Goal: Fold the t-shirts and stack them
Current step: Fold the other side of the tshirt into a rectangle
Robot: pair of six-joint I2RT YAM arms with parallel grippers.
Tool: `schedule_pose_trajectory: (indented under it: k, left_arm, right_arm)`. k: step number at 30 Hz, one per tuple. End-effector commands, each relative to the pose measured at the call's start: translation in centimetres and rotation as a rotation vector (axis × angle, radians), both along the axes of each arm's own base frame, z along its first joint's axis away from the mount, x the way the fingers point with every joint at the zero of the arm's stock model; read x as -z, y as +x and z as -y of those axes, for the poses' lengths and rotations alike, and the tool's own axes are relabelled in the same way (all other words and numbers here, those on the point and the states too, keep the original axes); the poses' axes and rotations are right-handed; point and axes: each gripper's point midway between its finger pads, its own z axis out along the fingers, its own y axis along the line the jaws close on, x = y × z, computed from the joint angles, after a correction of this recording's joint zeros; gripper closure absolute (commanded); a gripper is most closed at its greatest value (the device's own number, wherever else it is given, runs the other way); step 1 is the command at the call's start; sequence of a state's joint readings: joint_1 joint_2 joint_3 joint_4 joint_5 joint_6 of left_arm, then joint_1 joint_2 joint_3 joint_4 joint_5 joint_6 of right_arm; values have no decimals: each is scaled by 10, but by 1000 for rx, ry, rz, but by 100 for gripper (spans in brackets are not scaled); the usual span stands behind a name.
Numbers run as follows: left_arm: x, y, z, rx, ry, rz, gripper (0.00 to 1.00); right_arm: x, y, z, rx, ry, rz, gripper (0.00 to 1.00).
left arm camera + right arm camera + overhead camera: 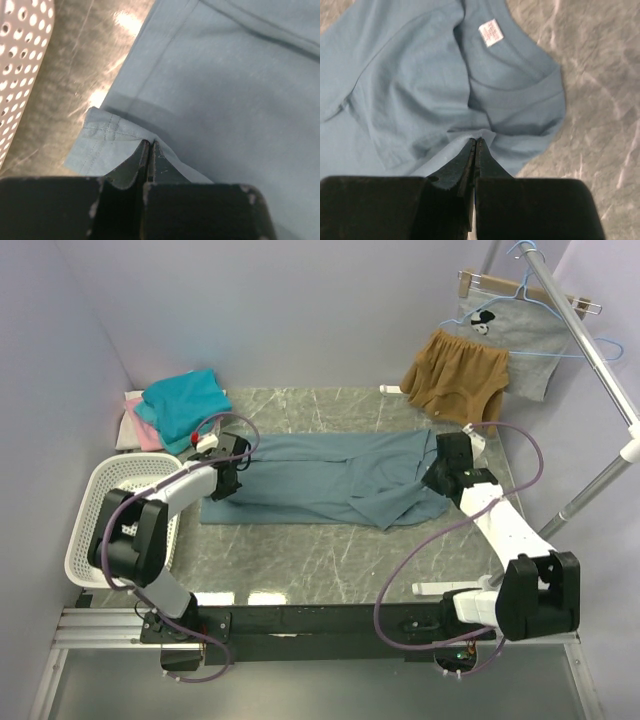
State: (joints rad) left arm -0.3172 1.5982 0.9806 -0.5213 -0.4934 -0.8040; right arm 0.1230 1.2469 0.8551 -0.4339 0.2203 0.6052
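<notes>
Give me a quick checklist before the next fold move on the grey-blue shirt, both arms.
1. The left gripper is shut on a hem corner of the grey-blue t-shirt: ok.
2. The right gripper is shut on fabric near the collar: ok.
3. Shirt flat between the two grips: not ok, it bunches toward the right gripper.
4. The white basket is apart from the shirt: ok.
5. How many layers each grip pinches: cannot tell.
</notes>
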Motion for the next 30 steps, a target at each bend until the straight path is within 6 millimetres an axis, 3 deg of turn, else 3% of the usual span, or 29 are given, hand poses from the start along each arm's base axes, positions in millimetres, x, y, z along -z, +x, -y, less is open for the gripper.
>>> schedule_pose_trajectory:
  k: [1,6,9,15,21,24,25,27,28,30]
  left_arm:
    - [-12,20,0,17,22,34,99]
    - [-8,23,0,36,32,21,99]
    - [-12,30,-2,37,57,37,99]
    - [-21,53,3,38,65,68,99]
    - [-16,63,5,42,72,64,99]
    - [-14,62,4,39,81,55,99]
    - [-13,62,3,39,83,55,99]
    - [-10,60,3,42,87,48,99]
    - [-9,60,3,43,87,43,99]
    - [-6,58,3,43,86,36,99]
  right_arm:
    - [-27,26,24,76,-87,76,100]
    - [-32,32,44,114,-102,93,100]
    - [-38,47,41,80,-69,146,100]
    - [-44,85,12,-61,34,190,100]
    - [-44,119,-12,-155,131,193,100]
    - [-59,113,-16,-152,154,268,100]
    - [-76,107,-16,-153,158,317,100]
    - [-78,94,-17,-157,165,319,100]
    - [-90,86,-16,-157,161,343,100]
    - [-86,66,-16,-148,169,315,100]
